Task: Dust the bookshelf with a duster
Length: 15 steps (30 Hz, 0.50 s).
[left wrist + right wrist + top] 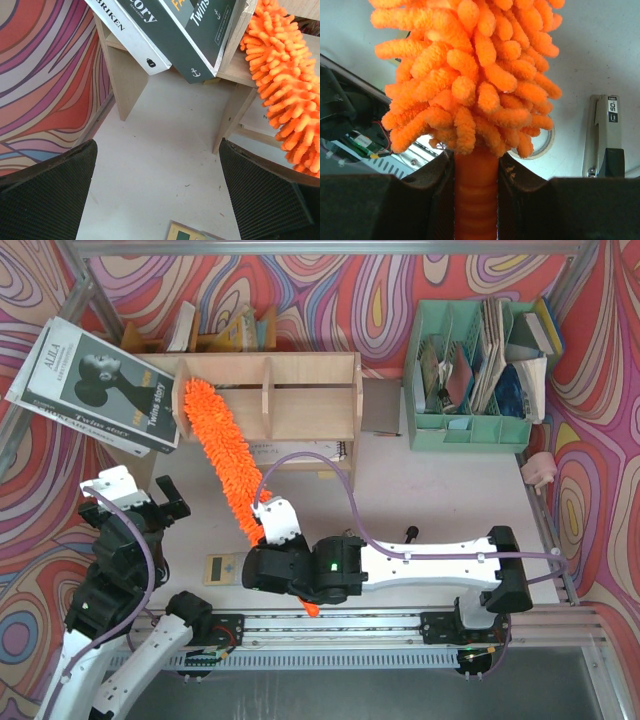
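At the far left we see two magazines (95,380) lying tilted over the left end of the bookshelf (310,415), a dark cover with a face on top of a white one. Below them the left claw (157,195) hangs over the desk (430,490). Its black fingers (45,197) are spread wide, with only bare surface between them. It is near the shelf's left leg but apart from it. Just to its right a small yellowish device with a display lies flat on the desk.

Next we come to the duster (225,455). Its fluffy orange head runs on a slant from the shelf down toward the arms. The far tip rests on the shelf's left compartment, just beside the leftmost upright divider, and the rest of the head hangs out over the front edge. The other open compartment, to the right of it, has nothing of the duster on it. A spiral-bound pad (300,452) shows under the shelf's front.

At the lower end of the duster, the right claw (476,172) is pinching the smooth orange handle (476,200) just below the fluff, one finger pressed on each side. The handle's butt sticks out behind the wrist. In the right wrist view a grey stapler (605,135) lies on the desk beside the fluff.

Farther right a mint green file organizer (470,430) stands packed with papers and booklets, well apart from the shelf. A small pink object (538,468) sits at the desk's right edge; we cannot tell what it is.
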Each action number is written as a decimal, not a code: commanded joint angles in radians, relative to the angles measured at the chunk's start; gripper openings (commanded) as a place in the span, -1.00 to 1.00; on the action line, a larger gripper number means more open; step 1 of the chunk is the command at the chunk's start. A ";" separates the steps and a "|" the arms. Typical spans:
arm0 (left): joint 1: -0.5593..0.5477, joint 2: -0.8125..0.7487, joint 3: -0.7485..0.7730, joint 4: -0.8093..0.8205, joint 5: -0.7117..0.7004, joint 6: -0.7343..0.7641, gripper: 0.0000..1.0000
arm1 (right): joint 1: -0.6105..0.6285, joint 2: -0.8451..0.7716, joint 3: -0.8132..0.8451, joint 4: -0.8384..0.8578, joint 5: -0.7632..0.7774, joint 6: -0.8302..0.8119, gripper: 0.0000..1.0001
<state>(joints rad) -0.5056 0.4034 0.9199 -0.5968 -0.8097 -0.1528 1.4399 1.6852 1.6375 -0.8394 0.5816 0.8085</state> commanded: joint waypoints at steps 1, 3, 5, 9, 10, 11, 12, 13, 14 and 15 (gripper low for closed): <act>0.004 0.000 -0.003 -0.004 -0.025 -0.005 0.97 | 0.004 0.006 0.053 -0.002 0.065 0.038 -1.00; 0.005 0.005 -0.003 -0.002 -0.022 -0.006 0.97 | 0.004 0.000 0.052 -0.039 0.111 0.096 -1.00; 0.004 0.009 -0.003 -0.003 -0.019 -0.006 0.97 | 0.003 -0.011 0.043 -0.044 0.136 0.125 -1.00; 0.005 0.013 -0.003 -0.004 -0.010 -0.007 0.97 | 0.005 -0.017 0.039 -0.062 0.164 0.169 -1.00; 0.006 0.011 -0.003 -0.004 -0.011 -0.008 0.97 | 0.005 -0.013 0.046 -0.073 0.168 0.180 -1.00; 0.005 0.011 -0.001 -0.003 -0.010 -0.009 0.97 | 0.005 -0.011 0.049 -0.064 0.164 0.174 -1.00; 0.004 0.010 -0.001 -0.004 -0.009 -0.008 0.97 | 0.007 -0.009 0.048 -0.043 0.149 0.149 -1.00; 0.005 0.007 -0.001 -0.004 -0.009 -0.008 0.97 | 0.010 -0.007 0.050 -0.025 0.139 0.127 -1.00; 0.005 0.006 -0.001 -0.004 -0.009 -0.009 0.97 | 0.014 -0.003 0.053 -0.002 0.128 0.099 -1.00; 0.005 0.005 -0.002 -0.004 -0.009 -0.010 0.97 | 0.021 0.008 0.063 0.017 0.117 0.072 -1.00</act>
<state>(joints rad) -0.5056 0.4110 0.9199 -0.6003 -0.8093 -0.1539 1.4429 1.7023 1.6489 -0.8841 0.6594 0.9207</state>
